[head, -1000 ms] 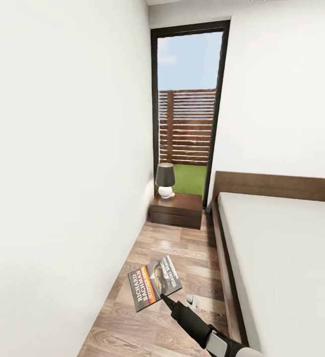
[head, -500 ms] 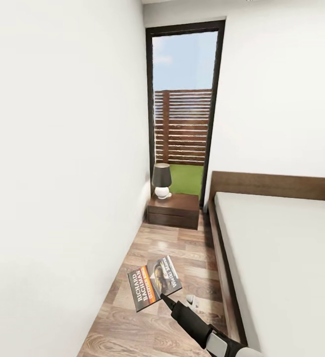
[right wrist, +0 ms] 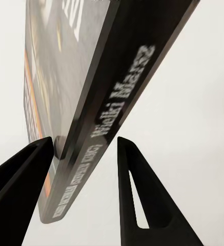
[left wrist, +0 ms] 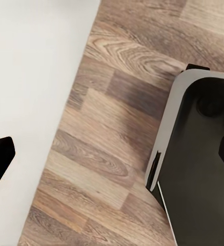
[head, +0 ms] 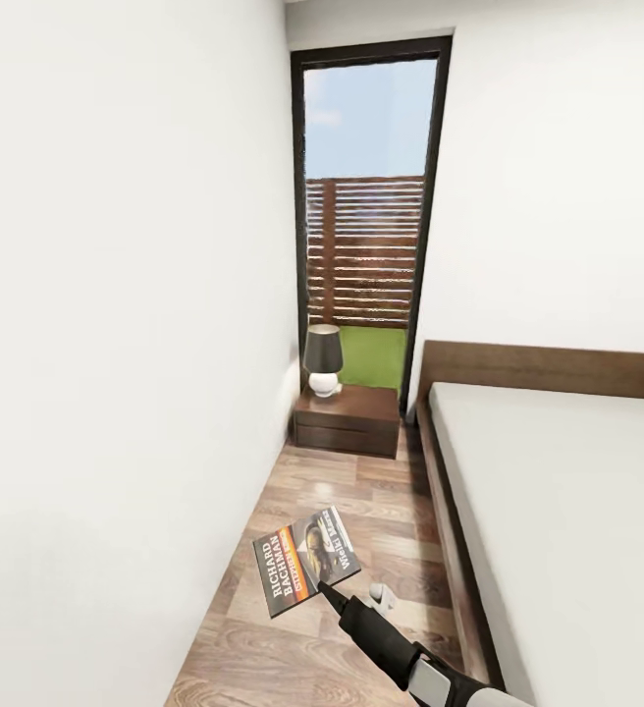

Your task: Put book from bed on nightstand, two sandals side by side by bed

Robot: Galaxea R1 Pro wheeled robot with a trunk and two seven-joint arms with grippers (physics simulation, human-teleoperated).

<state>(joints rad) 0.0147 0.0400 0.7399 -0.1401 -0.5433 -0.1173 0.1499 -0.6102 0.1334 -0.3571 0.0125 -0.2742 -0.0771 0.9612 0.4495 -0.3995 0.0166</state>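
R gripper (head: 324, 587) clamps the book (head: 305, 560) by its spine edge, cover out ahead of fingertips. Light, thin, bendy; pinch near spine. L gripper: open, empty.

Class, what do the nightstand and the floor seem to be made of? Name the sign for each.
Nightstand: seemingly dark brown wood, smooth finish with drawer lines on its front. Floor: seemingly wood planks or laminate, with printed-looking grain and staggered board joints.
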